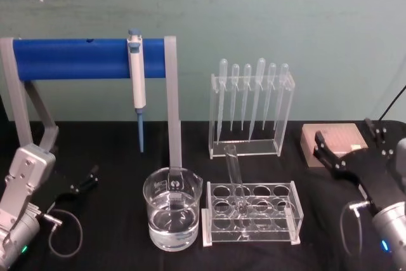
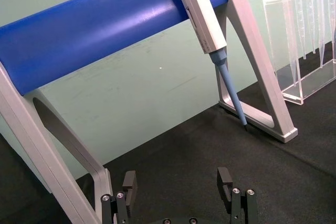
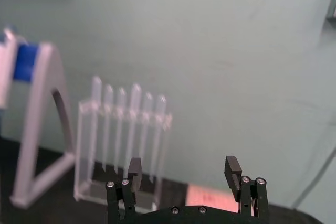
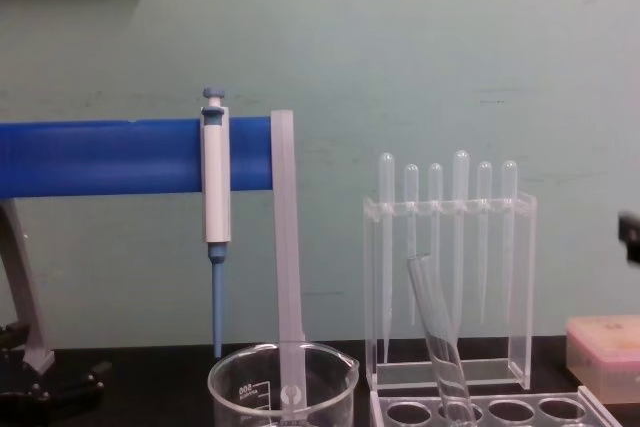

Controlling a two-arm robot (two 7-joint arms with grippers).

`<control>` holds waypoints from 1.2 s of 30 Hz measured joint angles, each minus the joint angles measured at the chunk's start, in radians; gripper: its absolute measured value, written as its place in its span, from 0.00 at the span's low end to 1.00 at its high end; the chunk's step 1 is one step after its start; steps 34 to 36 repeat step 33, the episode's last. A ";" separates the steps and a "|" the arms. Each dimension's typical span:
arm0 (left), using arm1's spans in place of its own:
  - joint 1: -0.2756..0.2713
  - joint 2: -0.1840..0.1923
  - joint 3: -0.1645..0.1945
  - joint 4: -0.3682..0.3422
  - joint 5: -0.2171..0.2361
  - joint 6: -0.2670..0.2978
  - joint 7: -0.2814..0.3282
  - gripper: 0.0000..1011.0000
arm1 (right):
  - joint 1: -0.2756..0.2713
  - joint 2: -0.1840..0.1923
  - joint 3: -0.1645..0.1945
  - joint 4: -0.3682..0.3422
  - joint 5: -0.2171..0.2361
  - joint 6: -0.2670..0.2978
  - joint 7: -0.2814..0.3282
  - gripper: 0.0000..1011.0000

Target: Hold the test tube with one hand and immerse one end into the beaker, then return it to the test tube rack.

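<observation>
right gripper (image 1: 342,150): fingers wide apart, holding nothing, right of the rack (image 1: 252,214) | left gripper (image 2: 178,182): also released, empty | test tube (image 1: 236,182): tilted in the rack, beside the beaker (image 1: 172,211)

Lighting: even, soft, moderately bright indoor light from above; green wall (image 1: 285,17) evenly lit, no hard shadows on black table cloth (image 1: 108,150). Glare: pale sheen along top of blue bar (image 2: 105,22); small highlights on beaker (image 1: 172,215) rim and water. Focus: head and chest views slightly soft, grainy; right wrist view blurred beyond the gripper, pipette rack (image 3: 123,140) hazy; left wrist view sharpest. Distortion: none evident at edges
</observation>
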 joint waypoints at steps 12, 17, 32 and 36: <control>0.000 0.000 0.000 0.000 0.000 0.000 0.000 0.99 | 0.014 0.014 -0.038 0.095 -0.173 0.032 -0.015 0.99; 0.000 0.000 0.000 0.000 0.000 0.000 0.000 0.99 | 0.018 0.011 -0.041 0.099 -0.211 0.042 -0.015 0.99; 0.000 0.000 0.000 0.000 0.000 0.000 0.000 0.99 | 0.019 0.012 -0.043 0.100 -0.212 0.045 -0.014 0.99; 0.000 0.000 0.000 0.000 0.000 0.000 0.000 0.99 | 0.019 0.012 -0.043 0.100 -0.212 0.044 -0.014 0.99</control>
